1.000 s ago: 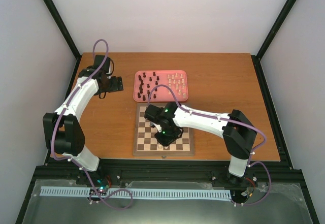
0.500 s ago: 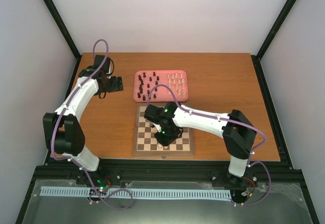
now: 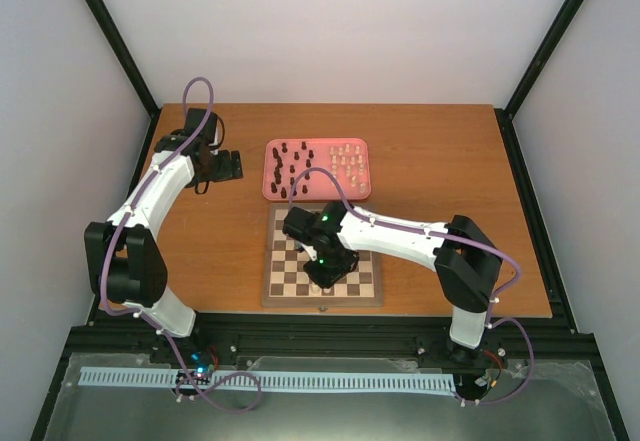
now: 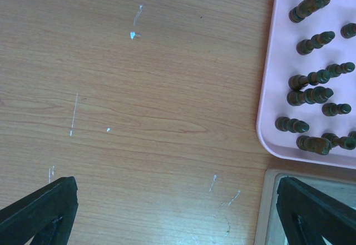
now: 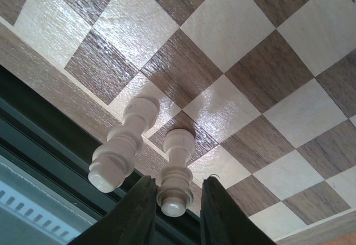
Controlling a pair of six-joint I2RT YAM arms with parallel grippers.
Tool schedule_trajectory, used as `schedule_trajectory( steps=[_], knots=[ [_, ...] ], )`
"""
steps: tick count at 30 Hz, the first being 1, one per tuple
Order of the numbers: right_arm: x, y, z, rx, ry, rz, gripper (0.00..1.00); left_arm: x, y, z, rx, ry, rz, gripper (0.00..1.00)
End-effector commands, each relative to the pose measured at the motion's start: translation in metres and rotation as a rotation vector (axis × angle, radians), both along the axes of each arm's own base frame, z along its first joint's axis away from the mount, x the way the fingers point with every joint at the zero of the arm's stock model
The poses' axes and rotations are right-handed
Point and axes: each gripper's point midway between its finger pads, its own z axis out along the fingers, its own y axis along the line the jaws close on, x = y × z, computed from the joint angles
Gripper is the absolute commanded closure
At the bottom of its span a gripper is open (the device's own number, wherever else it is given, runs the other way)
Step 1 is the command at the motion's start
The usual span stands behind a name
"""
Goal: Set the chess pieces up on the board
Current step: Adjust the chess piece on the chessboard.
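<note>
The board (image 3: 271, 295) lies in front of the arms, with its near rows filling the right wrist view (image 5: 233, 28). Two cream-white chess pieces stand upright on neighbouring squares at its near edge. My right gripper (image 5: 179, 181) straddles the right-hand one (image 5: 175, 192): the left finger is against it and a small gap shows at the right finger. The other piece (image 5: 119, 150) stands free to its left. In the top view the right gripper (image 3: 322, 283) hangs over that near edge. My left gripper (image 3: 235, 165) is open over bare table, left of the tray.
A pink tray (image 3: 266, 176) behind the board holds several dark brown pieces (image 3: 290, 166) on its left half and cream ones (image 3: 350, 161) on its right. The left wrist view shows the tray's corner (image 4: 272, 89), dark pieces (image 4: 311, 95) and a board corner (image 4: 267, 211).
The right jaws have widened a little around the cream piece, which now stands on its square. Neither arm has visibly shifted.
</note>
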Motion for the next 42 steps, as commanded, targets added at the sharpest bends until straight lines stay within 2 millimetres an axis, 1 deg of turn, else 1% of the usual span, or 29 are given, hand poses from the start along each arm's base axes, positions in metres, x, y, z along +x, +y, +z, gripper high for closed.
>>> schedule_trajectory(
  steps=[1, 4, 12, 17, 21, 26, 30, 33, 36, 40, 42],
  knots=[
    [0.0, -0.001, -0.001, -0.024, -0.011, 0.018, 0.74, 0.008, -0.003, 0.005, -0.004, -0.021, -0.009, 0.0],
    [0.001, -0.001, 0.0, -0.019, -0.015, 0.019, 0.72, 0.008, -0.003, 0.004, -0.005, -0.018, -0.009, 0.0],
    [0.004, -0.003, 0.008, -0.017, -0.041, 0.021, 0.71, 0.009, -0.003, 0.004, -0.006, -0.017, -0.01, 0.0],
    [0.006, -0.003, 0.015, -0.01, -0.06, 0.018, 0.65, 0.009, -0.003, 0.004, -0.005, -0.018, -0.009, 0.0],
    [0.009, -0.001, 0.022, 0.012, -0.078, 0.018, 0.62, 0.009, -0.003, 0.005, -0.003, -0.02, -0.01, 0.0],
    [0.012, 0.004, 0.031, 0.038, -0.101, 0.019, 0.61, 0.008, -0.003, 0.006, -0.003, -0.024, -0.009, 0.0],
    [0.016, 0.002, 0.036, 0.031, -0.122, 0.009, 0.61, 0.008, -0.002, 0.008, 0.0, -0.028, -0.008, 0.0],
    [0.027, -0.004, 0.044, 0.0, -0.184, -0.017, 0.58, 0.008, -0.002, 0.008, -0.001, -0.029, -0.007, 0.0],
    [0.044, -0.012, 0.056, -0.023, -0.256, -0.048, 0.54, 0.009, -0.003, 0.01, 0.0, -0.033, -0.009, 0.0],
    [0.082, -0.02, 0.073, 0.004, -0.306, -0.128, 0.51, 0.01, -0.001, 0.016, 0.009, -0.043, -0.015, 0.0],
    [0.107, -0.026, 0.081, 0.026, -0.328, -0.179, 0.51, 0.012, -0.001, 0.022, 0.013, -0.056, -0.016, 0.0]
  ],
)
